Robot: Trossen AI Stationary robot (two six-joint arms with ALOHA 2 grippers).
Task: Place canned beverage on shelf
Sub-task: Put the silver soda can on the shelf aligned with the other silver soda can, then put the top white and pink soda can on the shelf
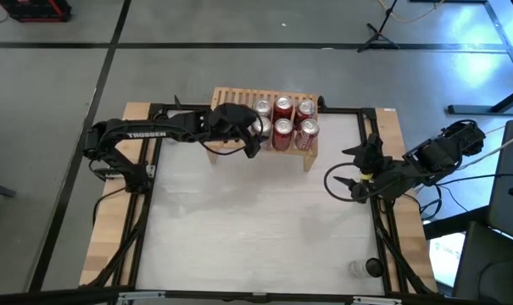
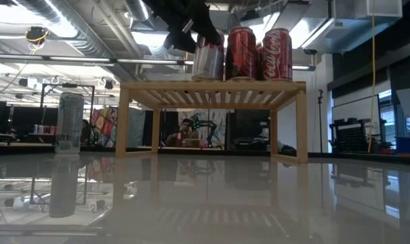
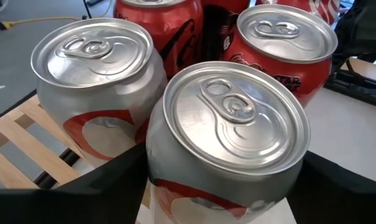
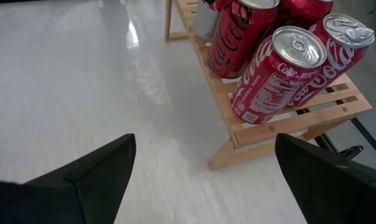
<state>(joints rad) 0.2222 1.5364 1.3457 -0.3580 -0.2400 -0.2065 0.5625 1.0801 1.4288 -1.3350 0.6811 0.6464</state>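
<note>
Releasing a silver can [image 3: 228, 134] between its fingers, the left gripper [image 1: 254, 129] sets it on the shelf [image 1: 231, 95] beside red cans [image 1: 283, 108] (right gripper [image 1: 351, 174] waits open, well apart).

Left arm stretched far forward, left gripper [image 1: 254, 129] opening, fingers [image 3: 100, 180] at each side. Right arm folded at the right edge, right gripper [image 1: 351, 174] spread wide.
</note>
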